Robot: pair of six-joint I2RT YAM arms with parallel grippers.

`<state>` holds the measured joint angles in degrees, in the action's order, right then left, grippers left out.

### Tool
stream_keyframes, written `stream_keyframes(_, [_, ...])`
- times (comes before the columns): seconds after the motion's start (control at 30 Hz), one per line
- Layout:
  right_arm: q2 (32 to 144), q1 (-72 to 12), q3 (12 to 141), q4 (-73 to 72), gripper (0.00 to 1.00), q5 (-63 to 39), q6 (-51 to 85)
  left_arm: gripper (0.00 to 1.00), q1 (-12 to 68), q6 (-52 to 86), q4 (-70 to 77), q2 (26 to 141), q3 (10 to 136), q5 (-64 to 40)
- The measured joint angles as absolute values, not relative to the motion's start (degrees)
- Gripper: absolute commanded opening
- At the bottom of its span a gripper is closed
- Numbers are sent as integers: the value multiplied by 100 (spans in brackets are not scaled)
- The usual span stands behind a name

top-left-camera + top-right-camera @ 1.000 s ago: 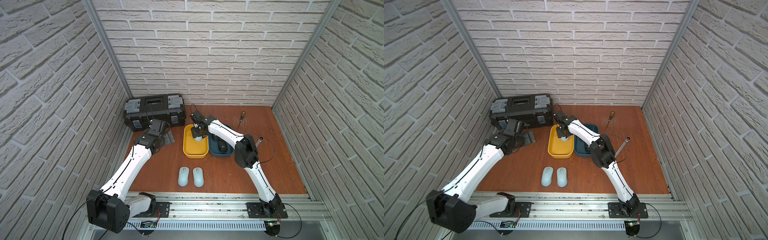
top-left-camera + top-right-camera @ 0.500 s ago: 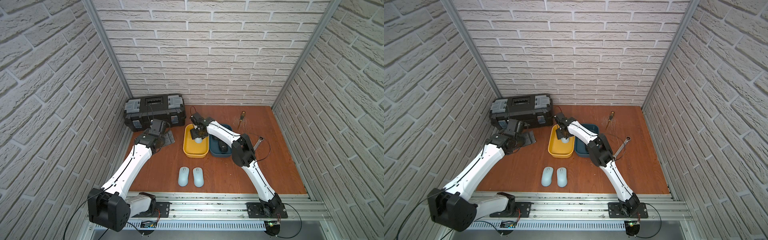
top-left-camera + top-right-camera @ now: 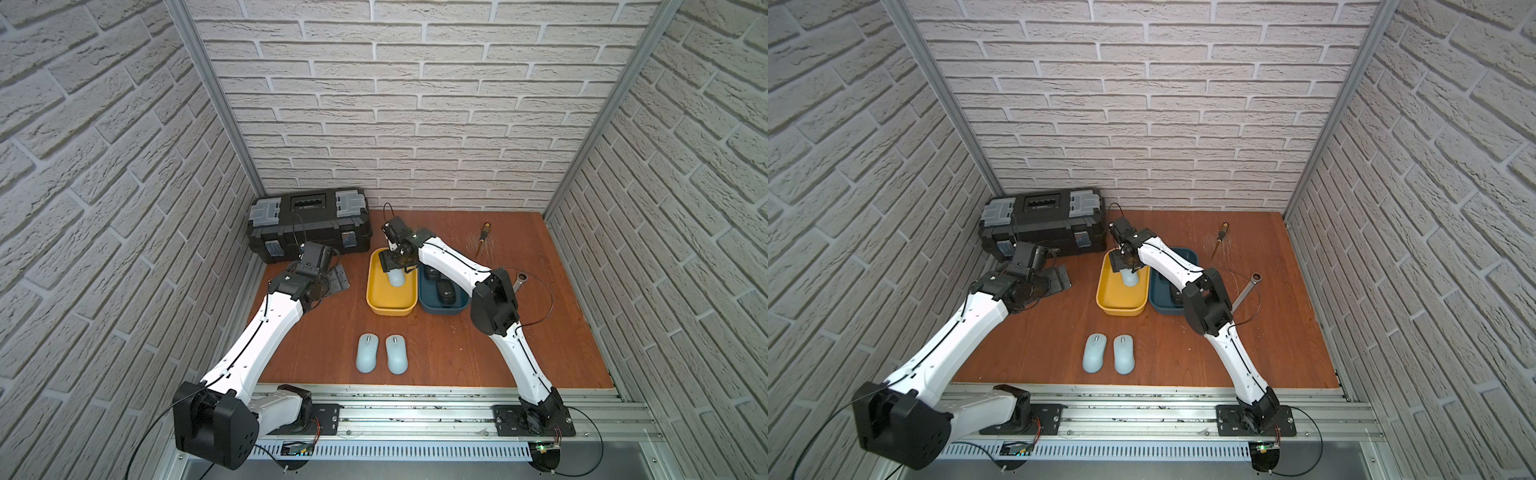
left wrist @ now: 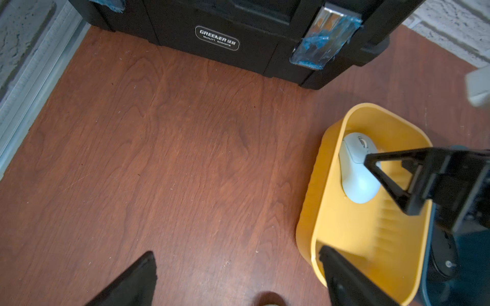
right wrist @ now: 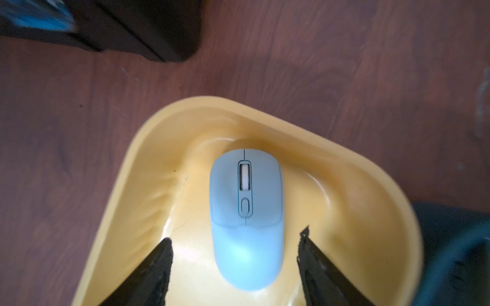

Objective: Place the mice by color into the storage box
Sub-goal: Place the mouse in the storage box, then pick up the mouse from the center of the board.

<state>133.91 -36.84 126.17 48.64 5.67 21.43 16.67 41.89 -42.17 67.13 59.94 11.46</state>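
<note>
A pale blue mouse (image 5: 246, 217) lies flat at the far end of the yellow storage box (image 3: 388, 305). My right gripper (image 5: 236, 235) hangs just over it, open, with a finger on each side and a gap to the mouse. Two black mice (image 3: 445, 293) sit in the dark blue storage box (image 3: 442, 309) beside it. Two more pale blue mice (image 3: 367, 352) (image 3: 396, 354) lie side by side on the table near the front edge. My left gripper (image 4: 236, 251) is open over bare wood, left of the yellow storage box (image 4: 318, 185).
A black toolbox (image 3: 309, 224) stands at the back left, close behind my left gripper. A screwdriver (image 3: 482, 237) and a wrench (image 3: 517, 282) lie at the back right. Brick walls close in three sides, and a metal rail (image 3: 415, 409) runs along the front.
My right gripper has opened and let go of the pale blue mouse, which now rests in the yellow storage box. The left arm has stayed put.
</note>
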Motion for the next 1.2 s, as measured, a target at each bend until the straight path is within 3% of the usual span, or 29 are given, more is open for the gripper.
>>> stream_keyframes(0.27, [10785,-4633,10645,4869,76,1374,2397,98,1667,4174,-4222,6683,6001,1151])
stream_keyframes(0.4, [10134,-5196,9623,4901,76,1579,2941,98,1667,4160,-4219,6683,6018,1149])
stream_keyframes(0.67, [10049,-5979,8132,5094,78,1629,4283,98,1667,4158,-4211,6683,6230,1149])
stream_keyframes(1.2, [10790,-6549,8108,4906,81,1105,5325,98,1667,4073,-4206,6646,6208,1149])
